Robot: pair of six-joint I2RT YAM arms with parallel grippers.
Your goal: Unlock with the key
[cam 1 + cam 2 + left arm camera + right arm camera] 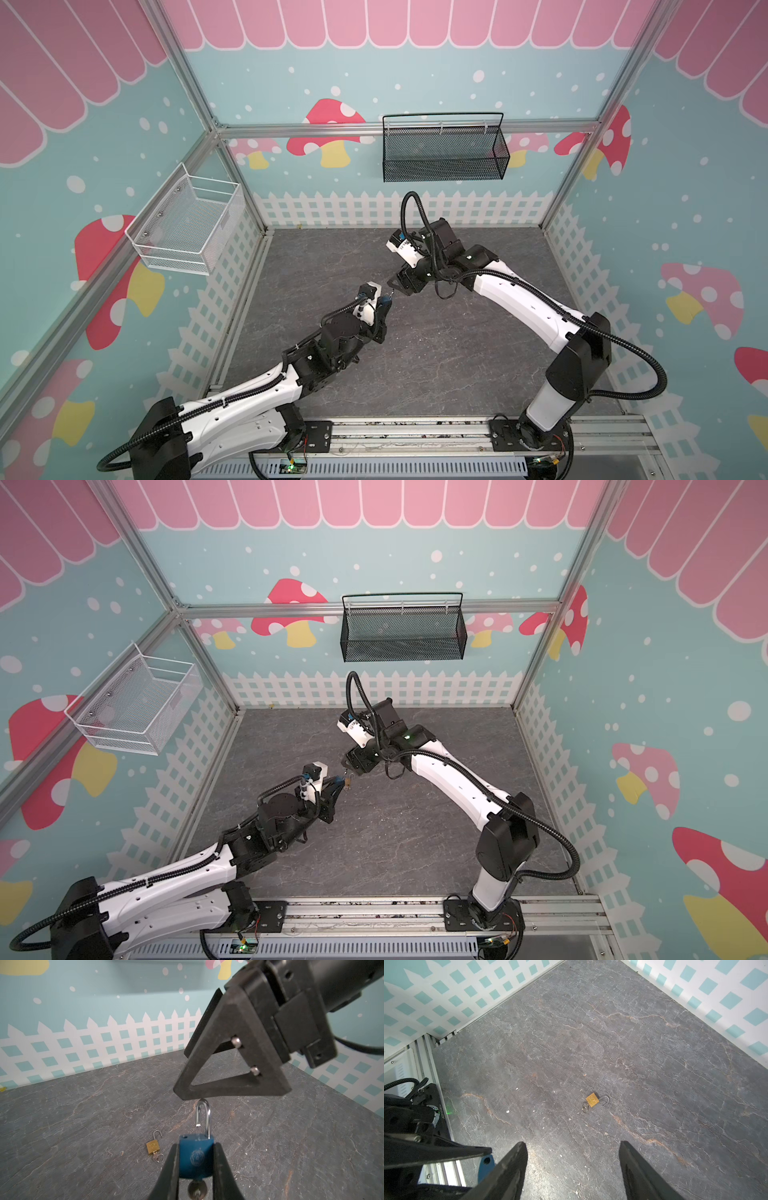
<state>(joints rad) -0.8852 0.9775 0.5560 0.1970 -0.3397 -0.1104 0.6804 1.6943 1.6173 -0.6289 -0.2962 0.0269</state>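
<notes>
My left gripper (196, 1146) is shut on the body of a blue padlock (196, 1157) and holds it above the table. Its silver shackle (204, 1118) stands sprung open, and a key (197, 1188) sits in the keyhole on the opposite end, between my fingers. In both top views this grip (384, 301) (338, 781) is near the table's middle. My right gripper (572, 1144) is open and empty. It hangs just beyond the shackle (395, 284) without touching it. The blue padlock's corner (485, 1165) shows beside one of its fingers.
A small brass padlock (153, 1146) (592, 1100) lies on the grey table with its shackle open and a ringed key in it. A black mesh basket (444, 153) hangs on the back wall. A white wire basket (187, 226) hangs on the left wall.
</notes>
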